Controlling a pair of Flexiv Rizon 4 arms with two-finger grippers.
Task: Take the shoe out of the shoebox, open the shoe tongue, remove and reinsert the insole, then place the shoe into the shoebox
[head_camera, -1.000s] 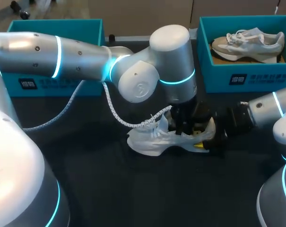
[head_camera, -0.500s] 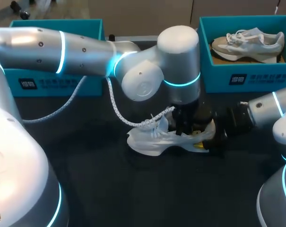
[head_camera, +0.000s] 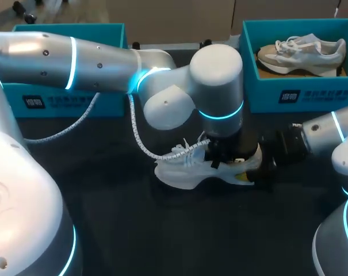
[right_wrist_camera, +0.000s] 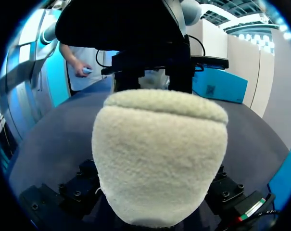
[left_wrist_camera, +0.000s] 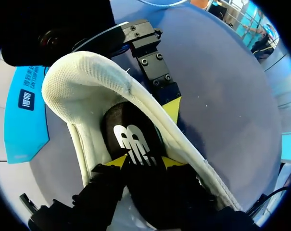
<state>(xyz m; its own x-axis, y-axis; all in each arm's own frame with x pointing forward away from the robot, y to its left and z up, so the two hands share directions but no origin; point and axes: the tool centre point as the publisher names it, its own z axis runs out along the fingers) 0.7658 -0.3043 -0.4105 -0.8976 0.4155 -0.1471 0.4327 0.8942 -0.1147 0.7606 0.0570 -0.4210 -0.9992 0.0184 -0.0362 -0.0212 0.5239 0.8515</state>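
Shoe (head_camera: pixel 188 169) lies mid-frame on the tabletop (head_camera: pixel 104 218), heel clamped in my right gripper (head_camera: pixel 252 167). My left gripper (left_wrist_camera: pixel 145 161) is inside it; I cannot tell its grip.

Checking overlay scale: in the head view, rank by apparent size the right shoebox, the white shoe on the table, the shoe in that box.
1. Right shoebox
2. White shoe and boxed shoe look alike; left arm partly hides the former.

White mesh shoe (head_camera: pixel 182 172), black insole (left_wrist_camera: pixel 131 127) with a white mark, teal shoebox (head_camera: pixel 326 92).
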